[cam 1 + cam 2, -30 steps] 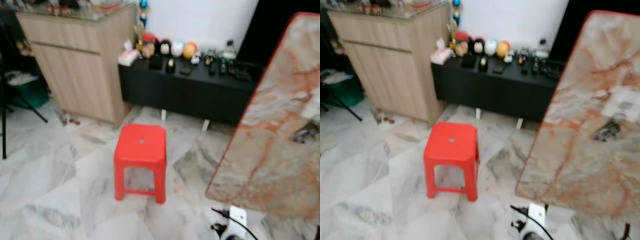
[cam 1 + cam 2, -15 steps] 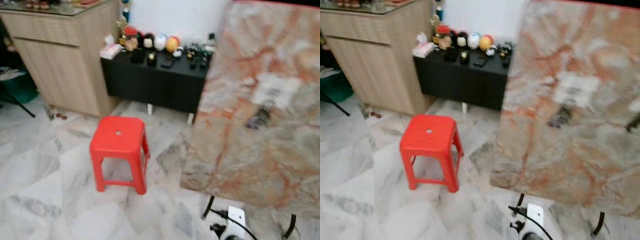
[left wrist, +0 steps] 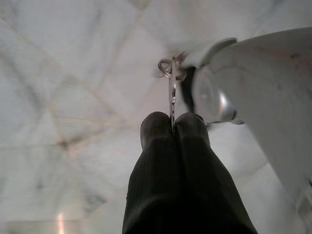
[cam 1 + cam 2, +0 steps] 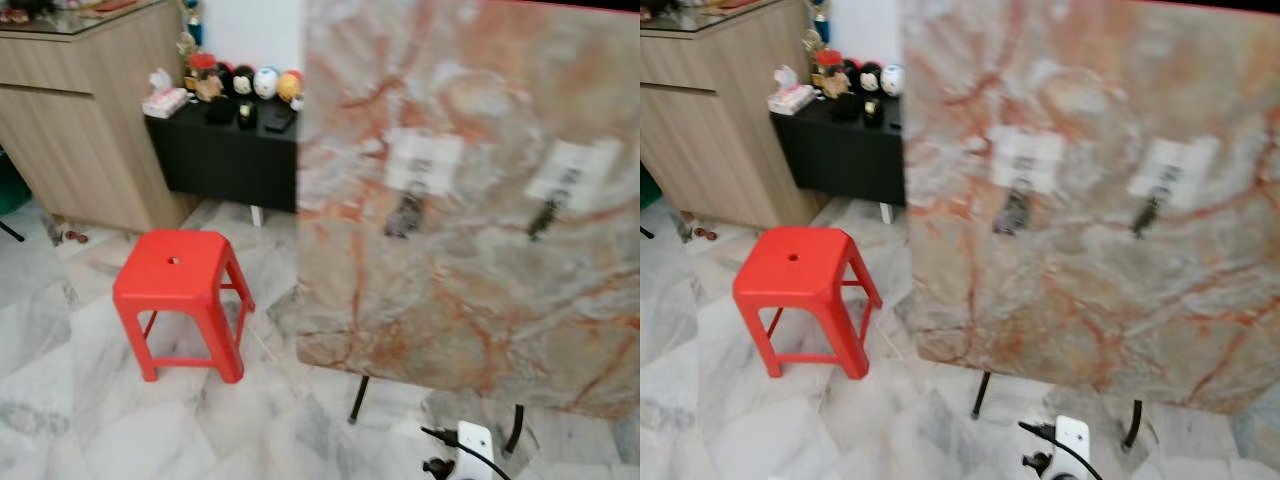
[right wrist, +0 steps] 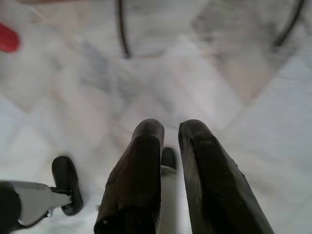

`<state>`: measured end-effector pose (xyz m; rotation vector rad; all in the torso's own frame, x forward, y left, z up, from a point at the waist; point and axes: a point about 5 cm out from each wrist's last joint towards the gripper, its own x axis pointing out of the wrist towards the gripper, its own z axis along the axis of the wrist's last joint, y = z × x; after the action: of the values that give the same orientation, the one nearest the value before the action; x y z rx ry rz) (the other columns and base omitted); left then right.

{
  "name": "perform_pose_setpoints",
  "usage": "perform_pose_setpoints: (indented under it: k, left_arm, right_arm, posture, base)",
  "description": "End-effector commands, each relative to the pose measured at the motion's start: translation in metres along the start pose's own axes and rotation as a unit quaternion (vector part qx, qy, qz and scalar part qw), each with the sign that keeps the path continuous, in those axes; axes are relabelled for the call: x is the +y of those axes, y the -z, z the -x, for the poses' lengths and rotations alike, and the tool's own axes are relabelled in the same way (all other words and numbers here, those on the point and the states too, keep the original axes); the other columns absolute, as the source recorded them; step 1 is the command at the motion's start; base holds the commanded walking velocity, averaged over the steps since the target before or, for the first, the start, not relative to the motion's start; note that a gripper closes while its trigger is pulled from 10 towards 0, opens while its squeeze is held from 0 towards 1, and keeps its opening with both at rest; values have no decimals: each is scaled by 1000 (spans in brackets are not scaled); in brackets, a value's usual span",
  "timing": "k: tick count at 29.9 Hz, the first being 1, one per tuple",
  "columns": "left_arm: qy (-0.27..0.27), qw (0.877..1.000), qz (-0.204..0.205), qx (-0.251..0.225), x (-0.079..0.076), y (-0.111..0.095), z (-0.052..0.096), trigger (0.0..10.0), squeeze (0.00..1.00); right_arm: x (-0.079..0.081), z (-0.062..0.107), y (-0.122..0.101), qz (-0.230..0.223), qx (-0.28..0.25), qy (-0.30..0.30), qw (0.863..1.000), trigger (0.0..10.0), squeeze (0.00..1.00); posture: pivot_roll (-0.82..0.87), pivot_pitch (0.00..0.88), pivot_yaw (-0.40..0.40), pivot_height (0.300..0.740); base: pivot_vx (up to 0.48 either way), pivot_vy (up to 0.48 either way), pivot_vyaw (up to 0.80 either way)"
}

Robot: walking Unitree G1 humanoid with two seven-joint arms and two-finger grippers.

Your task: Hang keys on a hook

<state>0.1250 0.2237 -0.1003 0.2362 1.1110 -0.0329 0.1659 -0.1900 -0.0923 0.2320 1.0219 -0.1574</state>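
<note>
Left wrist view: left gripper (image 3: 173, 124) jaws pinch keys (image 3: 172, 80); right gripper (image 5: 170, 134) jaws seemingly slightly apart, empty.

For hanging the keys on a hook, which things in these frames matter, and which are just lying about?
Belongs to the job:
- keys, pinched in the left gripper
- marble board on black legs
- two hooks on white pads, left hook and right hook

Just lying about:
- red stool
- black cabinet with figurines
- wooden cabinet
</note>
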Motion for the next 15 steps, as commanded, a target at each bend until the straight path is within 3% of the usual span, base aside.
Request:
perform_pose_setpoints:
  k: [1,15]
  left_arm:
    - [17,1000,3,9,-10,6,0,10000,0]
    - [18,1000,1,8,-9,5,0,10000,0]
  right_arm:
    - [9,-2,-8,2,-10,-10,1000,10000,0]
    - [6,-1,-5,11,-8,-3,1000,10000,0]
  posture:
    - [154,21,-52,740]
    - [156,10,-52,740]
  base:
    - [0,-360,0]
    - [0,-362,0]
